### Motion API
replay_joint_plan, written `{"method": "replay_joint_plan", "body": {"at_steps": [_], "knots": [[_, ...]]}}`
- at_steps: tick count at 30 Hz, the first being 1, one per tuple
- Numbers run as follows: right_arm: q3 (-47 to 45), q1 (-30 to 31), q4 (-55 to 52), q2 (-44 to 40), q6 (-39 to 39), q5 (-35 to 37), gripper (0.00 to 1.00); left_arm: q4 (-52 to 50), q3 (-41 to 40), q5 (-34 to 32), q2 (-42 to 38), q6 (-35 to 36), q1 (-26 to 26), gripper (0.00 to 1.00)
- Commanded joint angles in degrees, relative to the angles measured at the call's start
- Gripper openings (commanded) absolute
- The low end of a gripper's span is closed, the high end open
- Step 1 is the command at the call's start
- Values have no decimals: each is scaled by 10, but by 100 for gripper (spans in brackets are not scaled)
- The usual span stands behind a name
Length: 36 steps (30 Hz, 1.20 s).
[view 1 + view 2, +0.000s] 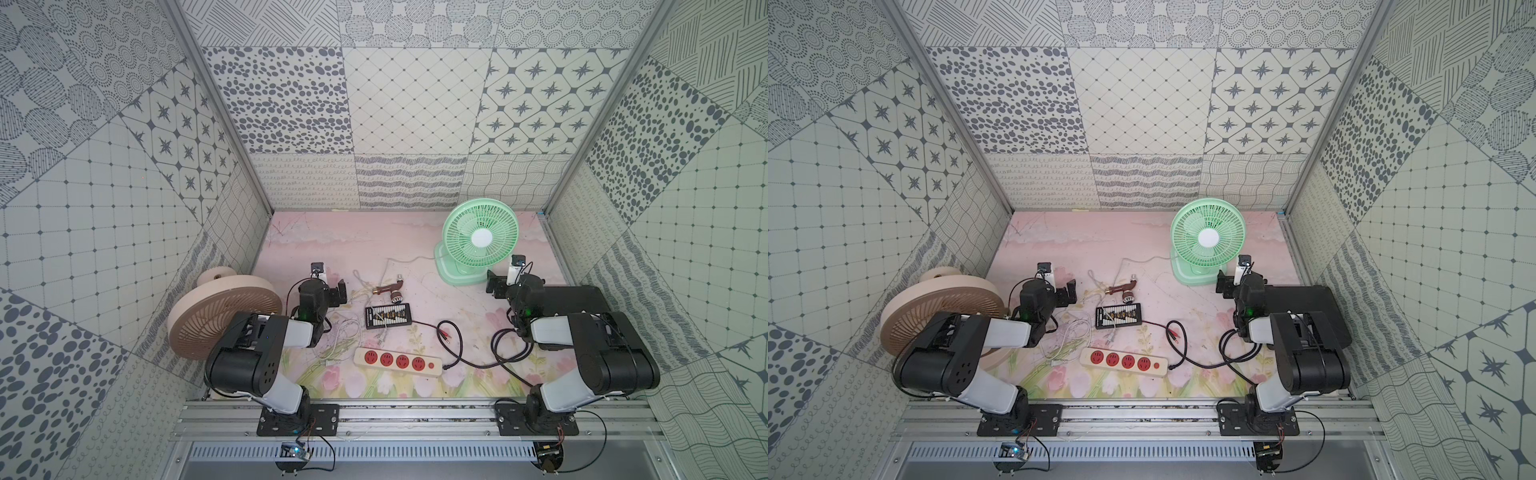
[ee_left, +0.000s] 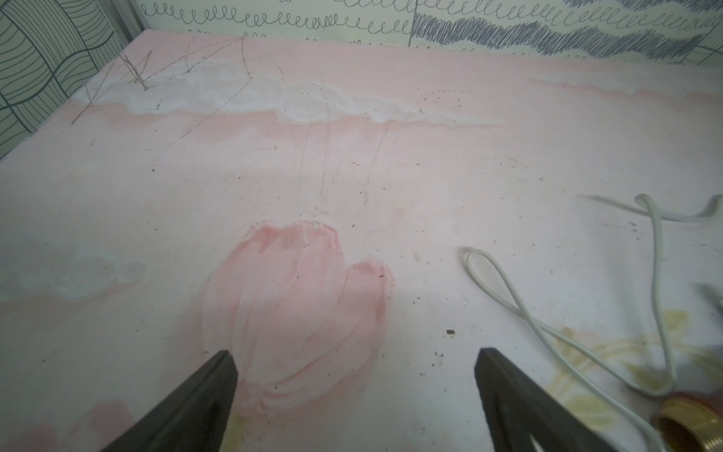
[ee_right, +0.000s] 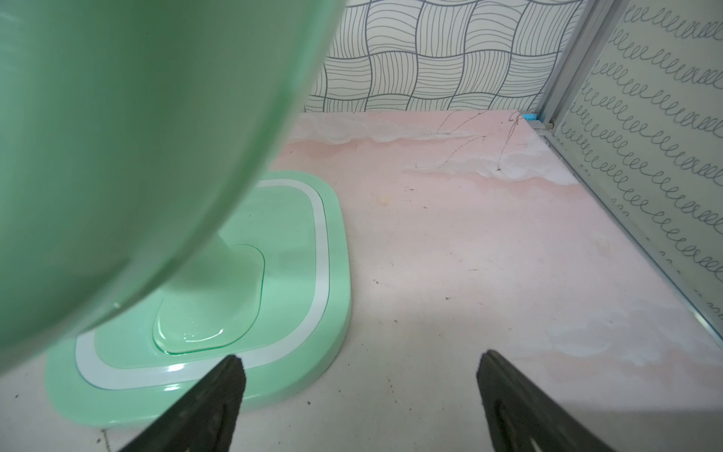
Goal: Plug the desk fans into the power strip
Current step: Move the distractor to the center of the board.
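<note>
Four-socket power strip (image 1: 397,362) lies face-up, long axis crosswise, button end pointing right; left gripper (image 2: 354,354) and right gripper (image 3: 360,358) hold their jaws apart, empty.

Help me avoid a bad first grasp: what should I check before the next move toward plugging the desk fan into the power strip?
1. Left end effector open and empty: ok.
2. Right end effector open and empty: ok.
3. Power strip sockets free: ok, nothing is plugged into any of the four red sockets.
4. Green desk fan upright: ok.
5. Fan plug located: cannot tell; its white cord leads toward tangled white wires.
</note>
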Motion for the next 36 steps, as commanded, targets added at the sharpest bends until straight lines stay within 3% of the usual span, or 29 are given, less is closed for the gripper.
{"method": "replay_joint_plan", "body": {"at_steps": [1,5,7,10,13,17,23,29,36], "knots": [[6,-2,22,4,-4,-3,97,30,6,-6,2,-2,3,100],[-14,19,31,-42,-23,18,97,-5,13,25,-20,14,1,99],[4,39,-45,-84,-23,63,97,-33,11,24,-55,17,-3,100],[53,49,-180,-136,-3,65,97,-151,43,-10,-122,0,-7,100],[71,61,-246,-204,-4,85,97,-317,122,-27,-187,-41,-7,100],[98,63,-345,-325,44,62,97,-460,194,-3,-252,-107,-8,100],[109,62,-499,-503,110,41,97,-558,234,114,-321,-232,-10,99],[143,62,-666,-629,189,-52,97,-622,225,239,-420,-346,-11,99],[191,62,-750,-614,326,-272,97,-767,242,269,-558,-381,-11,100]]}}
